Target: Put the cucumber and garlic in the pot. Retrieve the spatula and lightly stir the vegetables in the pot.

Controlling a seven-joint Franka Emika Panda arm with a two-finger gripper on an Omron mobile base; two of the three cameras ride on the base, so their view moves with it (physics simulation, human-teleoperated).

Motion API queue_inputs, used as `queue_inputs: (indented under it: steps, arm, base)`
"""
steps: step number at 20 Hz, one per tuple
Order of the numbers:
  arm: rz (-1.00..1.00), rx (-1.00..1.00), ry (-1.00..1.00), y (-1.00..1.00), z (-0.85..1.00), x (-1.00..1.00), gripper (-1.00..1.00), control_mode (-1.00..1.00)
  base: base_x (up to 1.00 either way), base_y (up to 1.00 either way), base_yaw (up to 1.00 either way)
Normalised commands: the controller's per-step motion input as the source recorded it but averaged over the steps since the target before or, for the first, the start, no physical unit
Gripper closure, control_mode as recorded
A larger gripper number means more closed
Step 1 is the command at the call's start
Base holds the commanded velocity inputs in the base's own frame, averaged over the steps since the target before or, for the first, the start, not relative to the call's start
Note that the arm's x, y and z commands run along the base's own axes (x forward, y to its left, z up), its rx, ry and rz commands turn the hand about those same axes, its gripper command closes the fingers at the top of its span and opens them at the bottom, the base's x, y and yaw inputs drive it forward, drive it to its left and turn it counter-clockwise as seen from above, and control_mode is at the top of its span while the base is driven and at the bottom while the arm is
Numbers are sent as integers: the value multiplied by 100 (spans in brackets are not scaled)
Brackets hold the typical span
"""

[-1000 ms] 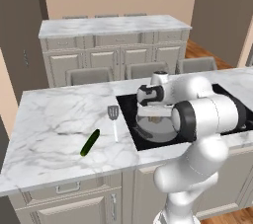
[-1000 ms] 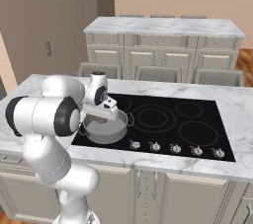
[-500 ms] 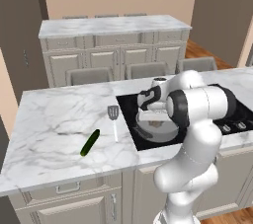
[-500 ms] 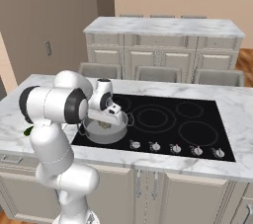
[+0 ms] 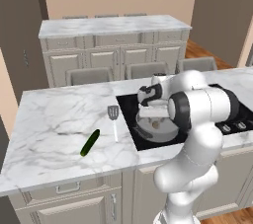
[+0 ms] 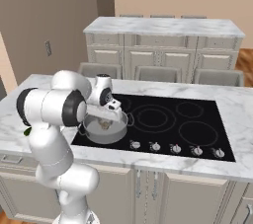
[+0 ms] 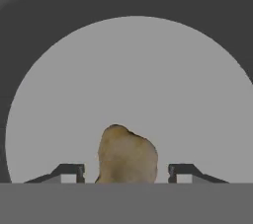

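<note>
The garlic (image 7: 127,156), a tan lump, lies on the grey floor of the pot (image 7: 148,70), between my fingertips with a small gap on each side. My gripper (image 7: 126,172) is open and hangs just over the pot (image 5: 143,131) on the front left burner, with the garlic (image 5: 155,125) beneath it. From the right side, the gripper (image 6: 105,117) points down into the pot (image 6: 88,128) above the garlic (image 6: 105,125). On the marble counter left of the cooktop lies the dark green cucumber (image 5: 90,142). The spatula (image 5: 113,115) rests between cucumber and cooktop, handle toward the front.
The black cooktop (image 6: 197,129) has a row of knobs (image 6: 173,148) along its front edge. A second counter with cabinets (image 5: 113,25) stands behind, with stool backs (image 5: 148,70) between. Open marble counter (image 5: 49,119) lies left of the cucumber.
The jaws have spread apart and let go of the garlic, which now lies in the pot. The arm has swung a little closer over the pot.
</note>
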Motion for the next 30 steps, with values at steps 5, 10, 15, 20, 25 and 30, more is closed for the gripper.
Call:
queue_inputs:
  steps: [5, 10, 15, 20, 25, 30]
  arm:
    - [0, 0, -9, 2, 77, -26, -100, -100]
    - [8, 0, -4, 66, 41, -55, -100, -100]
    - [0, 0, -14, 100, 1, -10, -100, -100]
    - [1, 0, -10, 100, 0, -10, -100, -100]
    - [0, 0, -3, 100, -5, -6, -100, -100]
    - [0, 0, 2, 100, -30, 0, -100, -100]
  base:
    - [0, 0, 0]
    - [0, 0, 0]
    - [0, 0, 0]
    - [0, 0, 0]
    - [0, 0, 0]
    - [0, 0, 0]
